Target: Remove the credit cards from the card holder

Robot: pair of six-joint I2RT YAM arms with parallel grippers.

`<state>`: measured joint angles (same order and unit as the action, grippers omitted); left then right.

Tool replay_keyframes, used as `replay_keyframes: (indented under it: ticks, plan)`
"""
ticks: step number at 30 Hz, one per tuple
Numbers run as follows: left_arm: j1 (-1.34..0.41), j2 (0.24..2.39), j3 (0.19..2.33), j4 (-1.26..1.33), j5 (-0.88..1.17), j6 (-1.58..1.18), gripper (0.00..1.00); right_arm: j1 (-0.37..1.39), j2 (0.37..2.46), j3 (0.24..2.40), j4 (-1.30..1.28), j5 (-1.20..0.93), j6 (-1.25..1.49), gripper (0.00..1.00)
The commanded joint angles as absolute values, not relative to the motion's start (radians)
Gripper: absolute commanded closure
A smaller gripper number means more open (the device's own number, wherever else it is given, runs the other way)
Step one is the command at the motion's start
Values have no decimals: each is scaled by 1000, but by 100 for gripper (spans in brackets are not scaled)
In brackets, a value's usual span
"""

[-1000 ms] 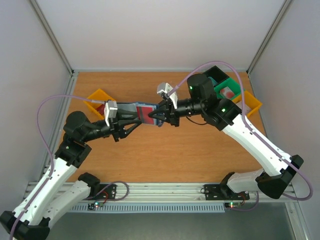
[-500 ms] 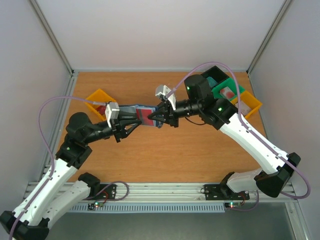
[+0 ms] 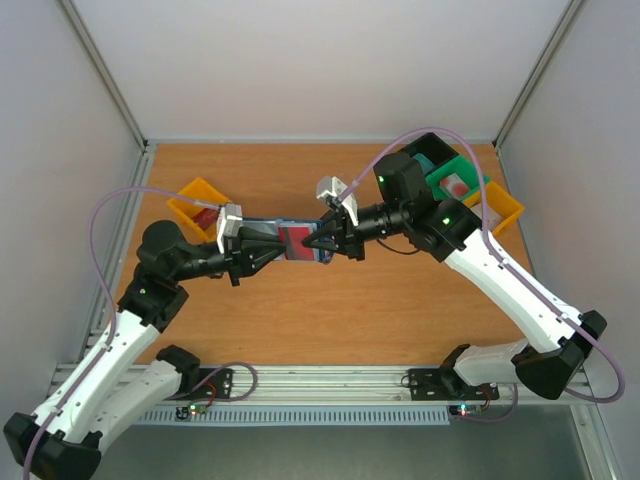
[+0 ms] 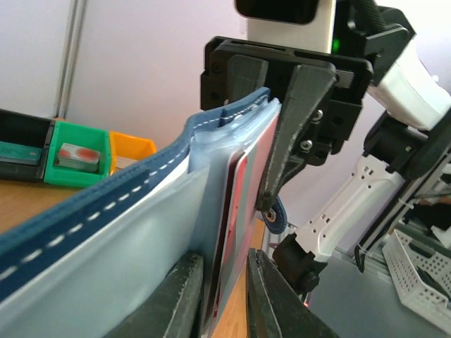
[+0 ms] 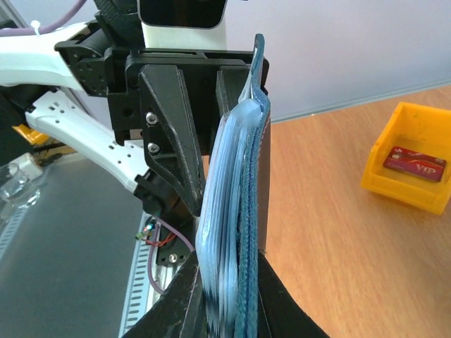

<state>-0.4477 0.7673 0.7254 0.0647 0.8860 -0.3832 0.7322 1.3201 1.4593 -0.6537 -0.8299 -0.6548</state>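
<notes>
Narrowing while sliding toward 3 o'clock, jaws of the left gripper (image 4: 225,271) now close around the red credit card (image 4: 242,186) inside the card holder (image 4: 106,210), which the right gripper (image 5: 229,278) clamps tight-jawed by its 3 o'clock edge above mid-worktop (image 3: 350,310), so pulling the card out looks next.

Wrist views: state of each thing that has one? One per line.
card holder, open, held by the right claw
credit card, red, seated in its pocket, not out
left claw, closing around the credit card and its pocket layer
right claw, shut on the card holder's edge
yellow bin, holds one red VIP card lying flat
green bin, holds a small red-and-white item
</notes>
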Motion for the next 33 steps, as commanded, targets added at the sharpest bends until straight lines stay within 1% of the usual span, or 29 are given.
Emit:
replay_keyframes:
  ticks: [1,3,5,6,7,10,12,17,18,19,20,21,23,29,33]
  plan:
    - [-502,776,772,219,1036,-346,82,767,1381,1406,-557,-968,-695,96]
    - [-491,781,769,224,1011,-349,82,764,1409,1425,-597,-928,-709,95]
    - [-480,790,783,232,995,-355,83,766,1434,1453,-640,-942,-709,95]
    - [-476,794,792,232,992,-354,79,768,1436,1454,-643,-960,-709,95]
    - [-474,795,801,229,988,-341,72,770,1431,1447,-635,-969,-708,95]
    - [-454,801,822,222,961,-325,64,782,1408,1414,-605,-991,-704,95]
    - [-440,805,832,218,942,-318,61,793,1404,1406,-610,-1003,-706,95]
    - [-429,801,838,188,940,-279,61,798,1388,1386,-602,-1022,-707,93]
    - [-429,801,838,186,942,-269,62,798,1389,1388,-609,-1028,-711,93]
    - [-429,799,839,183,942,-260,65,798,1392,1391,-617,-1036,-717,93]
    - [-429,800,840,183,948,-253,71,798,1397,1395,-622,-1041,-718,93]
    - [-430,802,841,189,957,-248,79,798,1402,1397,-619,-1048,-714,93]
    - [-438,807,837,197,969,-261,99,798,1406,1393,-590,-1063,-689,93]
    - [-421,750,787,152,965,-301,100,754,1351,1360,-514,-1087,-646,92]
    - [-406,717,757,142,951,-338,100,709,1345,1358,-565,-1076,-641,85]
